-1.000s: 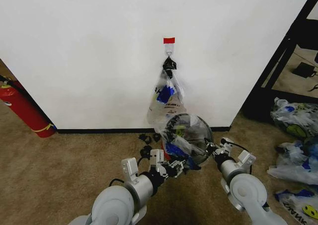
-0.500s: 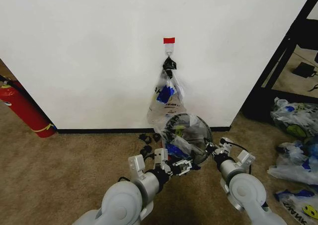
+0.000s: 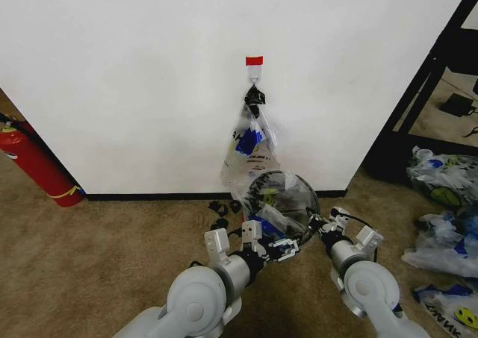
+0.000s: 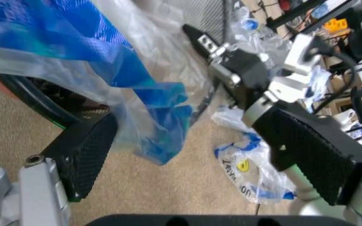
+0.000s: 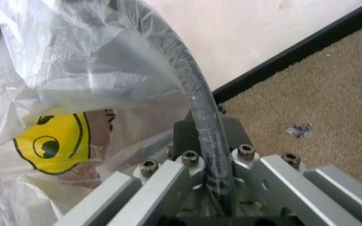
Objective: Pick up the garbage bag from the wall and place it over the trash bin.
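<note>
Our left end effector (image 3: 273, 250) has closed in on the bin (image 3: 287, 200), jaws open around the bag (image 3: 261, 213) handle, while our right end effector (image 3: 317, 225) clamps bag to rim

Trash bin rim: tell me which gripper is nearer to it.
Right. The right gripper has its jaws clamped on the trash bin rim, with the garbage bag over it. The left gripper sits just off the bin's front-left edge, jaws open around a blue bag flap.
</note>
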You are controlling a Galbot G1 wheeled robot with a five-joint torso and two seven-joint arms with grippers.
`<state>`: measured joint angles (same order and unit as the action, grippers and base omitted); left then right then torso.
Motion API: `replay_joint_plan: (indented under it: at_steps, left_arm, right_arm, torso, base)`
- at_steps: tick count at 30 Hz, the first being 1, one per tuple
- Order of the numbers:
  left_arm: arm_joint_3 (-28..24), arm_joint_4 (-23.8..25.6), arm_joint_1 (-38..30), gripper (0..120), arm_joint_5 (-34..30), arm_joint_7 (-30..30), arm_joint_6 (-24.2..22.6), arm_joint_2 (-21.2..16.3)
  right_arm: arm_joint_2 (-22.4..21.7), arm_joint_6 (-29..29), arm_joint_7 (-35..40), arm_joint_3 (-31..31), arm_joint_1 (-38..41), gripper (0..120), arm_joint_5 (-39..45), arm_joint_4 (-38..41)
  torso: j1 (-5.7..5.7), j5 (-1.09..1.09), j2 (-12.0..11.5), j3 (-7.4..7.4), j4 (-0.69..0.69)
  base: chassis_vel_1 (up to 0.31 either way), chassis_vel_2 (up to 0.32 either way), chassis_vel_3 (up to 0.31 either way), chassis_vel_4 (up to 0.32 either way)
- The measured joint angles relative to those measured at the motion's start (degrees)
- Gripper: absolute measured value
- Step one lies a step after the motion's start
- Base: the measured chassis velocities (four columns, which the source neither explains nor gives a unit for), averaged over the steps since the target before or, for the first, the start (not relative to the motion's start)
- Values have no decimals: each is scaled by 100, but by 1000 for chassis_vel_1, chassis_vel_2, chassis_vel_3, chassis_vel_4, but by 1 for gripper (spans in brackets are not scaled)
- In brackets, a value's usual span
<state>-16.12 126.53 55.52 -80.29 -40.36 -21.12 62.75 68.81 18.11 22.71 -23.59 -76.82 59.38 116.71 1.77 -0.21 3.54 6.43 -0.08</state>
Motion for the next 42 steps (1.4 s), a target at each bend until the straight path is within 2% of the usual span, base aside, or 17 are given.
replay_joint_plan:
  at_steps: [3, 5, 7, 12, 14, 17, 21, 23, 28, 30, 42]
  left_arm:
    - [-96, -199, -92, 95, 21, -61, -24, 94]
    - [-157, -334, -161, 87, 46, -110, -29, 148]
    - [-164, -353, -173, 84, 51, -120, -23, 153]
    - [-171, -386, -222, 61, 75, -141, 76, 106]
    - [-171, -369, -222, 58, 76, -136, 82, 93]
    - [-160, -328, -202, 44, 85, -115, 116, 71]
    - [-139, -262, -167, 29, 104, -74, 131, 20]
    - [-130, -246, -161, 26, 107, -55, 135, 6]
    - [-114, -233, -146, 4, 153, -15, 150, -16]
    - [-101, -199, -127, 0, 164, 6, 152, -30]
    - [167, 206, 343, 0, 420, 309, 145, -295]
  right_arm:
    - [-7, 0, 0, 2, -1, 0, 5, 25]
    - [-15, -1, 1, -2, -6, 0, 12, 49]
    - [-21, -5, 1, -7, -9, 0, 13, 54]
    - [-56, -18, -10, -30, -20, 0, 45, 61]
    - [-59, -20, -12, -31, -12, 0, 48, 58]
    - [-59, -26, -20, -26, 12, 0, 57, 38]
    - [-52, -31, -22, -18, 37, 0, 58, 10]
    - [-49, -32, -22, -17, 39, 0, 58, 6]
    - [-27, -35, -23, -9, 40, 0, 55, 4]
    - [-21, -37, -23, -9, 42, 0, 54, 3]
    - [101, -71, 9, -93, 39, 0, 145, -30]
  torso:
    - [0, 0, 0, 0, 0]
    - [0, 0, 0, 0, 0]
    - [0, 0, 0, 0, 0]
    - [0, -1, 0, 0, 0]
    - [0, -1, 0, 0, 0]
    - [0, -1, 0, 0, 0]
    - [0, -1, 0, 0, 0]
    - [0, -1, 0, 0, 0]
    - [0, -1, 0, 0, 0]
    - [0, -1, 0, 0, 0]
    - [0, -1, 0, 0, 0]
  base:
    - [0, 0, 0, 0]
    - [0, 0, 0, 0]
    - [0, 0, 0, 0]
    - [0, 0, 0, 0]
    - [0, 0, 0, 0]
    - [0, 0, 0, 0]
    - [0, 0, 0, 0]
    - [0, 0, 0, 0]
    - [0, 0, 0, 0]
    - [0, 0, 0, 0]
    - [0, 0, 0, 0]
